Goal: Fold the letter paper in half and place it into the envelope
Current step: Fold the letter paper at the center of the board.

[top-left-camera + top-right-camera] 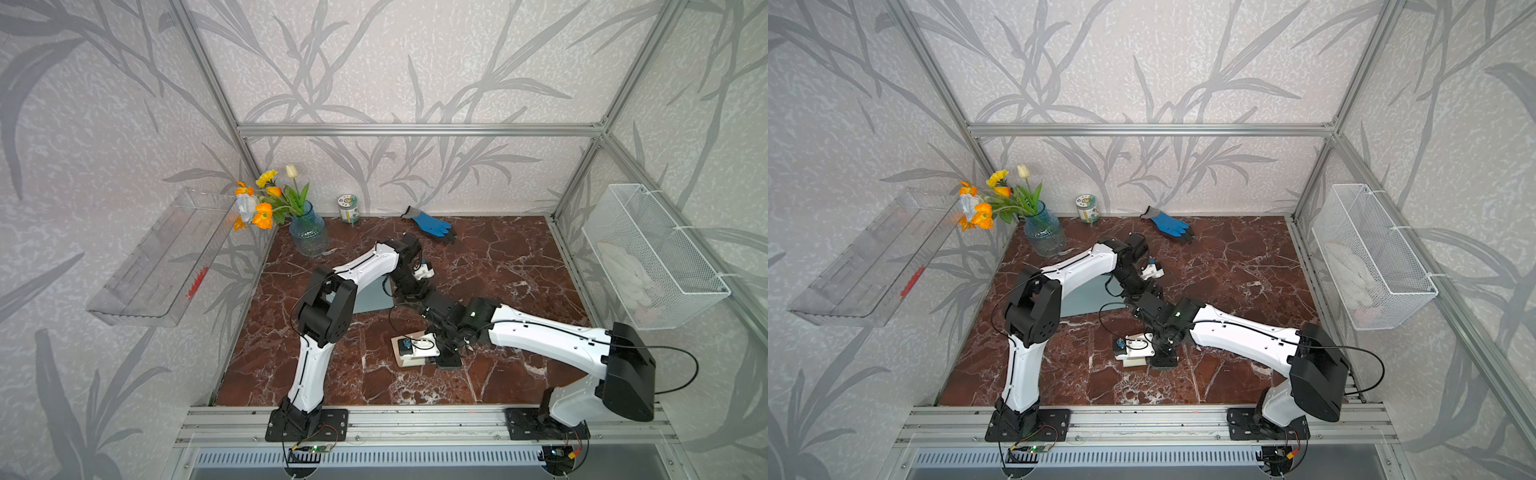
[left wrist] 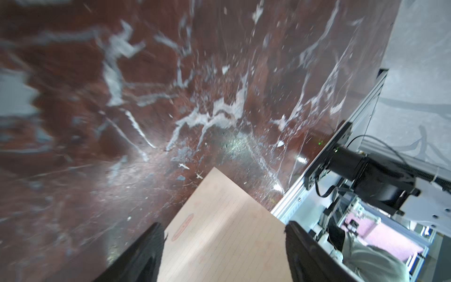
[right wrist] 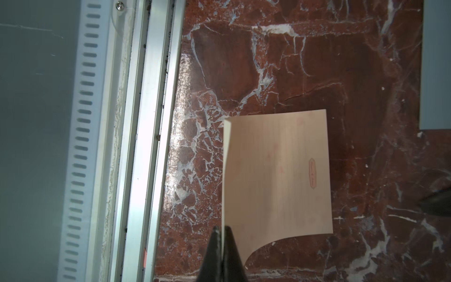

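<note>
Leftmost of the task's things, the envelope (image 1: 372, 301) lies flat on the marble table (image 1: 519, 257), partly hidden beneath the left arm (image 1: 365, 270). Next, the left gripper (image 2: 222, 223) is poised above the table, its fingers (image 2: 146, 251) spread wide with nothing clamped. Its wrist view shows the letter paper (image 2: 227, 232) running between them, though whether either finger brushes the sheet cannot be told.

Rightward, the letter paper sits near the envelope but apart from it, toward the front rail (image 3: 151, 122) (faint ruled lines and a small red oval mark show on its face). Most of it rests on the table. One edge stands lifted, and the right gripper (image 3: 222, 228) is closed tight on that edge, pinching the raised margin near a corner.

Handling: the sheet appears very light and limp, curling where it is lifted, so it likely bends at a touch and keeps any crease pressed into it. The smooth table probably lets it slide, so the flat half wants holding down while the lifted edge is carried over. The best hold, by my judgement, is a margin at an edge, as the right gripper has it, never the middle. A hard tug risks a tear or a skewed fold.
</note>
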Controlling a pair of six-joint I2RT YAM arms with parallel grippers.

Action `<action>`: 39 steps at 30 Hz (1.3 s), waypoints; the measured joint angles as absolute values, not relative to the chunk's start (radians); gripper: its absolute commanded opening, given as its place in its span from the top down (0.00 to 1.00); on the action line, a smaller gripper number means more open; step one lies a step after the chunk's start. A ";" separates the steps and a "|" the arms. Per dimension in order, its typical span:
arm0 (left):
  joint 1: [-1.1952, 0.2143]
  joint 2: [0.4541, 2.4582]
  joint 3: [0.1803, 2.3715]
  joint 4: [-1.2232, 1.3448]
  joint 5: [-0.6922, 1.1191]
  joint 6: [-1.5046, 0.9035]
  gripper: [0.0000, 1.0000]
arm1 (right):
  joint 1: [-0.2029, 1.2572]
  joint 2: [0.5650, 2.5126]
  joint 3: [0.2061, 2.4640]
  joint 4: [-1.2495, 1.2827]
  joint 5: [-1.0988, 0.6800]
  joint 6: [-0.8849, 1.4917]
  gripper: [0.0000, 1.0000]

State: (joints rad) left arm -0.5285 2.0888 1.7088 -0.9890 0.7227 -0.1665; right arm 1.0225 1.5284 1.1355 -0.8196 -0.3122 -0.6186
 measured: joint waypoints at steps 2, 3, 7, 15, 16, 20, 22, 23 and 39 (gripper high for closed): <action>-0.504 2.054 1.715 -0.972 0.713 -0.185 0.21 | 1.007 1.571 1.163 -0.852 -0.340 -0.617 1.00; -0.492 2.038 1.715 -0.964 0.706 -0.195 0.21 | 0.999 1.596 1.185 -0.867 -0.351 -0.617 1.00; -0.456 1.958 1.671 -0.910 0.691 -0.233 0.21 | 0.970 1.695 1.268 -0.895 -0.402 -0.616 1.00; -0.406 1.821 1.496 -0.864 0.669 -0.268 0.24 | 0.925 1.798 1.367 -0.942 -0.466 -0.618 1.00; -0.403 1.808 1.481 -0.862 0.664 -0.270 0.24 | 0.916 1.824 1.390 -0.949 -0.477 -0.618 1.00; -0.399 1.743 1.418 -0.856 0.633 -0.278 0.28 | 0.879 1.932 1.491 -0.992 -0.522 -0.620 1.00; -0.390 1.710 1.392 -0.859 0.623 -0.288 0.31 | 0.859 1.971 1.531 -1.013 -0.536 -0.622 1.00; -0.387 1.689 1.382 -0.859 0.618 -0.290 0.32 | 0.848 1.992 1.552 -1.024 -0.543 -0.623 1.00; -0.373 1.561 1.331 -0.728 0.606 -0.377 0.40 | 0.749 2.124 1.738 -1.142 -0.745 -0.644 1.00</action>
